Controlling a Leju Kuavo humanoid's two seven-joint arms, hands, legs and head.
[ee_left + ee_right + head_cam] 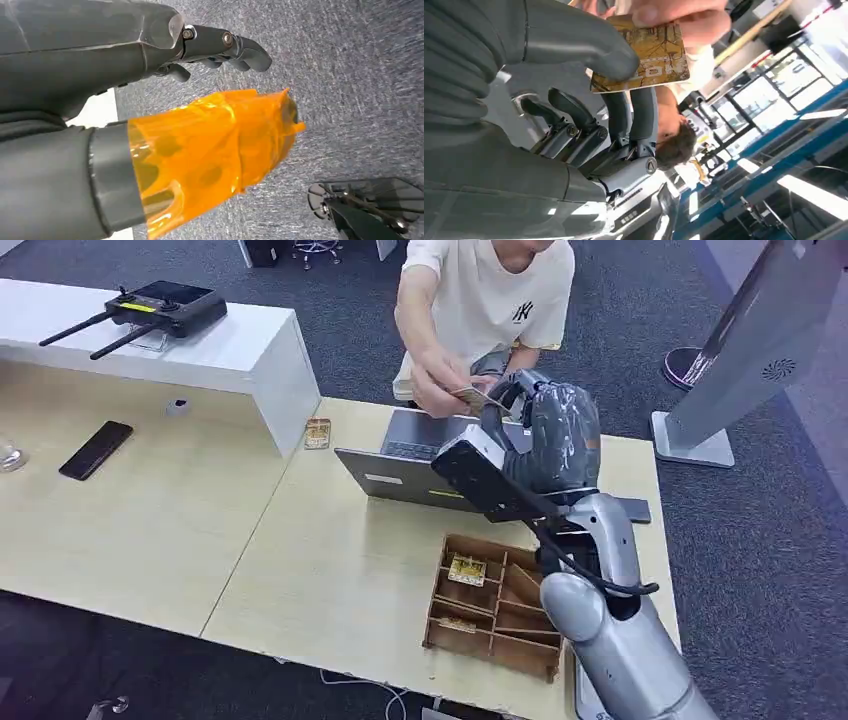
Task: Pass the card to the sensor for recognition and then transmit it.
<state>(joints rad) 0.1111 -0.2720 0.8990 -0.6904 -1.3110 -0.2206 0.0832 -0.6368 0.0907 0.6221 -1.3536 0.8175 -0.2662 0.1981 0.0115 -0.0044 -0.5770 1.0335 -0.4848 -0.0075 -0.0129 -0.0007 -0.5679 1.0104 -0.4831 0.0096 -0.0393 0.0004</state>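
My right hand (545, 430) is raised above the laptop, pinching a gold-brown card (475, 398) between its thumb and fingers. In the right wrist view the card (659, 60) sits under the grey thumb of my right hand (574, 125), and a person's hand (684, 15) grips its far edge. The person's hand (440, 385) reaches in from across the table. My left hand (150, 75) hangs over grey carpet with nothing in it, its fingers apart and its thumb (215, 145) wrapped in orange film.
A grey laptop (400, 465) lies under the raised hand. A wooden divided tray (440, 630) with cards (466, 569) sits at the table's near edge. A small card-like device (317, 433) stands by the white counter (250, 350). A phone (95, 449) lies at the left.
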